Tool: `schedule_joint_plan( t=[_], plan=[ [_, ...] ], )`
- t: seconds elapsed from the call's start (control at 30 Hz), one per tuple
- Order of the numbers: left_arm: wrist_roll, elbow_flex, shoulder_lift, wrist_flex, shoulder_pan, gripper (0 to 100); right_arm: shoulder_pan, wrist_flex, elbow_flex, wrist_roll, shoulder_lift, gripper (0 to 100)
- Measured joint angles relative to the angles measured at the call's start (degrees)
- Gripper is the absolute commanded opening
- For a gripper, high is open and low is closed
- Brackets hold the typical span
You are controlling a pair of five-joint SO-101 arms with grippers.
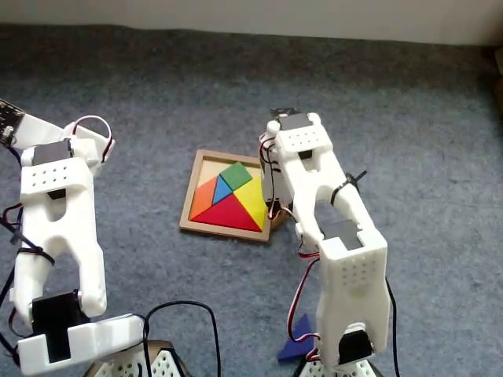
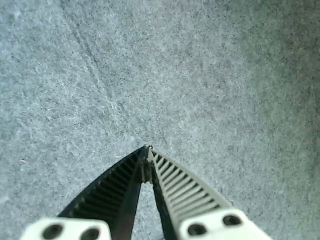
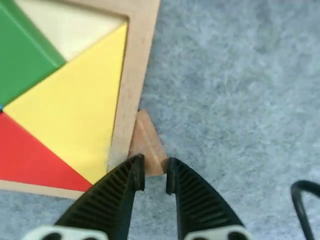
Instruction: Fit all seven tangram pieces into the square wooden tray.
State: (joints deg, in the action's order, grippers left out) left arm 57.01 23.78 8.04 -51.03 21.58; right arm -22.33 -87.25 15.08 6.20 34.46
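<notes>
Tray: one square wooden tray (image 1: 222,231) lies on the grey carpet (image 2: 175,75) between the two arms, nearer the right arm (image 1: 330,228).
Pieces in the tray: five, lying flat: orange (image 1: 204,199), blue (image 1: 222,189), green (image 1: 236,174), yellow (image 1: 251,200) and red (image 1: 228,214).
Open floor: pale tray floor shows along the far side of the tray, beside the green piece.
Pieces outside: two. A wood-coloured triangle (image 3: 146,140) lies on the carpet touching the tray's outer rim beside the yellow piece. A dark blue piece (image 1: 292,345) lies well apart from the tray at the foot of the right arm.
Right gripper (image 3: 155,172): slightly parted and low at the wood-coloured triangle, whose wide end sits between the tips. I cannot tell whether the tips press it.
Left gripper (image 2: 147,152): clenched tip to tip with nothing in it, over bare carpet.
Left arm (image 1: 59,228): well to the side of the tray.
In the way: the right arm covers the far part of the tray's right edge in the high view, and its wires cross part of the dark blue piece.
Other: a black cable (image 1: 189,310) loops on the carpet between the arm bases.
</notes>
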Motion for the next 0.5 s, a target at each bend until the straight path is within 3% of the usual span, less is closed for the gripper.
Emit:
schedule_joint_plan(
  t=[0.17,0.37,0.5],
  plan=[
    [0.00,0.00,0.00,0.00,0.00,1,-0.44,0.00,-1.58,-0.62,-4.92,0.5],
    [0.00,0.00,0.00,0.00,0.00,1,-7.65,6.33,-8.44,-0.79,-8.18,0.5],
    [0.00,0.00,0.00,0.00,0.00,1,-8.79,8.09,-11.25,-0.79,-8.62,0.5]
  ],
)
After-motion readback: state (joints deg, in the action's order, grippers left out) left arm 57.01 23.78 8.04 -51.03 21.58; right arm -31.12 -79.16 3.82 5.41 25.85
